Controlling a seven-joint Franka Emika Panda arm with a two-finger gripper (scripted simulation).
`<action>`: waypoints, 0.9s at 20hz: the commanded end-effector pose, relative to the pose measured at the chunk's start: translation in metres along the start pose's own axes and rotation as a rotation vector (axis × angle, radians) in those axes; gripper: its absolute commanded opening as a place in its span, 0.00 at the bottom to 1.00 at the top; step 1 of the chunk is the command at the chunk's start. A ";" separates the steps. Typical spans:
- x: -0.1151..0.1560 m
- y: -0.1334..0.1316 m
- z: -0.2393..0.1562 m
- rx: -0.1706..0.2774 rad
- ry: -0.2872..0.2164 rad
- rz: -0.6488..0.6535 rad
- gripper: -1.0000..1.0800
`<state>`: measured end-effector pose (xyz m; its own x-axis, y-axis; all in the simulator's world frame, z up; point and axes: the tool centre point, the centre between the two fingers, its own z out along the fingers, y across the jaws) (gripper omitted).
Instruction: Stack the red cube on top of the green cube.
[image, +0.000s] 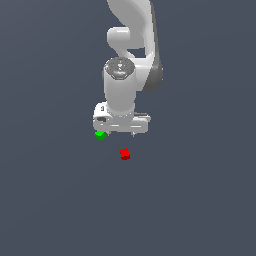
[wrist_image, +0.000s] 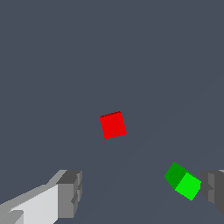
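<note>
The red cube lies on the dark grey floor, just in front of my white gripper in the exterior view. The green cube sits by the gripper's end on the exterior view's left, partly tucked under the hand. In the wrist view the red cube lies beyond the fingertips and the green cube sits close to one grey finger. The other finger stands far apart from it. My gripper is open and holds nothing.
The plain dark grey floor stretches all around. The white arm rises behind the gripper.
</note>
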<state>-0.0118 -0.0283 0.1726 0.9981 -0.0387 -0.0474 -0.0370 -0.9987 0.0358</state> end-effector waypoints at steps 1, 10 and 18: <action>0.000 0.000 0.000 0.000 0.000 0.000 0.96; 0.004 -0.003 0.021 0.006 0.011 -0.053 0.96; 0.013 -0.011 0.073 0.022 0.037 -0.179 0.96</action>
<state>-0.0033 -0.0220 0.1091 0.9931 0.1154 -0.0192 0.1157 -0.9932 0.0120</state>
